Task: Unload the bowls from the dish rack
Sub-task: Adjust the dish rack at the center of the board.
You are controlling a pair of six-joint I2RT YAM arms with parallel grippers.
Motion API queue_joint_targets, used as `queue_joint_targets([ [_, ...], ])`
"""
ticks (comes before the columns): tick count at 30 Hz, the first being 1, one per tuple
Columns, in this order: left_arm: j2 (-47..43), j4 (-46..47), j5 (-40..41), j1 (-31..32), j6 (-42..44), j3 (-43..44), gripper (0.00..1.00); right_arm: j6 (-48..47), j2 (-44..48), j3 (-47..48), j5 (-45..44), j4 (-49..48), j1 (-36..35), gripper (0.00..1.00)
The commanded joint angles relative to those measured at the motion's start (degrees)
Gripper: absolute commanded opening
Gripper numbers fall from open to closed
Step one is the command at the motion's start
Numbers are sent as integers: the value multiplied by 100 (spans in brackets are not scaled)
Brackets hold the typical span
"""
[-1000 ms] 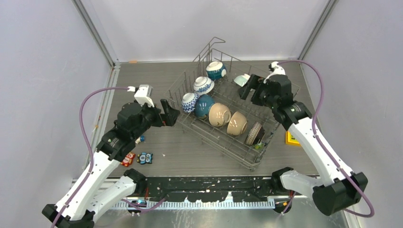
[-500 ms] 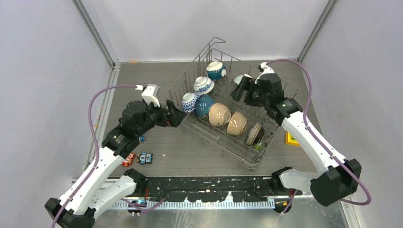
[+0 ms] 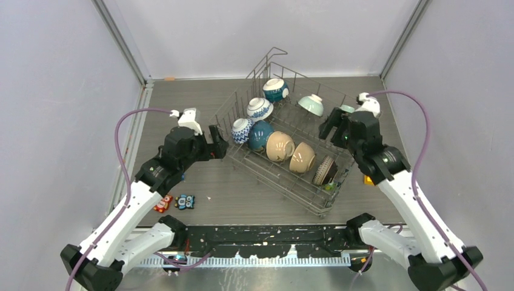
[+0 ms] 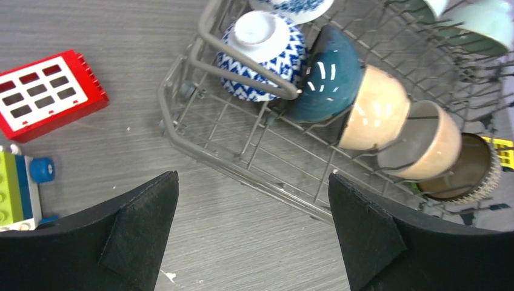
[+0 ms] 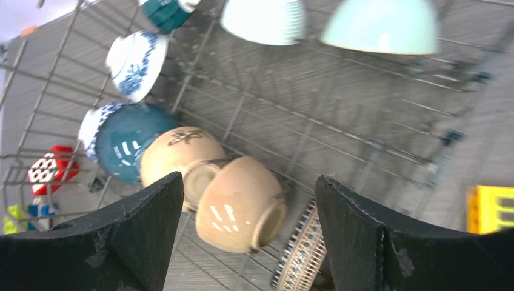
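Plainly, neither tool has anything in hand. The left tool has its jaws spread wide and empty. It hovers over the counter just outside the near-left corner of the dish rack. Behind the corner wire lies the blue-and-white zigzag bowl, foot up, with the dark teal bowl leaning against it.

The right tool is also wide open and empty. It hangs above the rack's right side and looks down on the tilted row: the cream bowl, the beige bowl and the brown ribbed bowl. The pale mint bowl and a paler ribbed bowl sit in the far row.

Every bowl in view is inside the rack, so I judge this to be the reach for a first pick. Next, the left tool would need to clear the rim wire and drop one finger inside the zigzag bowl. The lift should probably go upward, since the wire crosses in front of the bowl.

The left arm stretches forward with its elbow bent and its wrist turned toward the rack. The right arm reaches up the right side, its wrist pitched down and inward.
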State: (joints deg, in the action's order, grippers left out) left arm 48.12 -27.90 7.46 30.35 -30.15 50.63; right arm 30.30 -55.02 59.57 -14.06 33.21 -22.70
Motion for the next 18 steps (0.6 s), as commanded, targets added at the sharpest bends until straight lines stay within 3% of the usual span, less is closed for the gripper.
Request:
queue_joint_targets([
  [1,231,-167,376,-20,-202,168,94,303,685,8,-1439,1007,13,83],
  [9,242,212,-40,-20,-392,-193,92,1176,1458,-371,-2416,2205,20,85],
  [18,105,284,90,-20,-281,-62,92,1770,1458,-823,-2664,2347,63,85],
])
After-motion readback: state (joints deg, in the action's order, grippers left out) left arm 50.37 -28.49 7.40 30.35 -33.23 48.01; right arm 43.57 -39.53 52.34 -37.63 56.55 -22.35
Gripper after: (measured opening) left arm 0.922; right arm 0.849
